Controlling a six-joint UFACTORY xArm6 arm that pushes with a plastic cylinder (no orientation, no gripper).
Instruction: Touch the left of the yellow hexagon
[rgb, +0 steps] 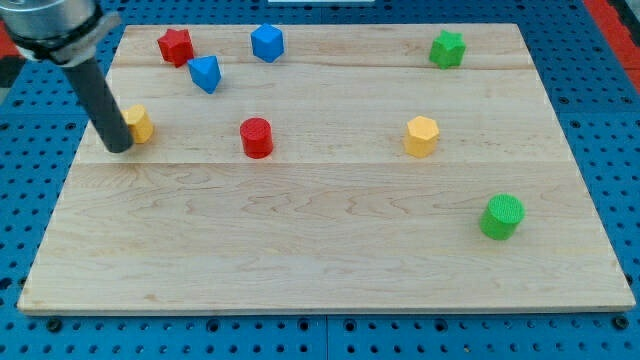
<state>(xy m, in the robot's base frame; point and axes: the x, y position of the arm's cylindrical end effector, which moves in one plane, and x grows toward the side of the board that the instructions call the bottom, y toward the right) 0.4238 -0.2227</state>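
Note:
A yellow block (140, 124) lies near the wooden board's left edge; its shape is partly hidden by my rod. My tip (118, 146) rests on the board at this block's left side, touching or almost touching it. A second yellow block (421, 136), hexagon-like, sits right of the board's centre, far from my tip.
A red star (175, 46), a blue block (267, 43) and a blue wedge-like block (205, 73) lie at the top left. A red cylinder (256, 137) sits left of centre. A green star (447, 48) is at the top right, a green cylinder (501, 216) at the lower right. The board (320, 250) lies on blue pegboard.

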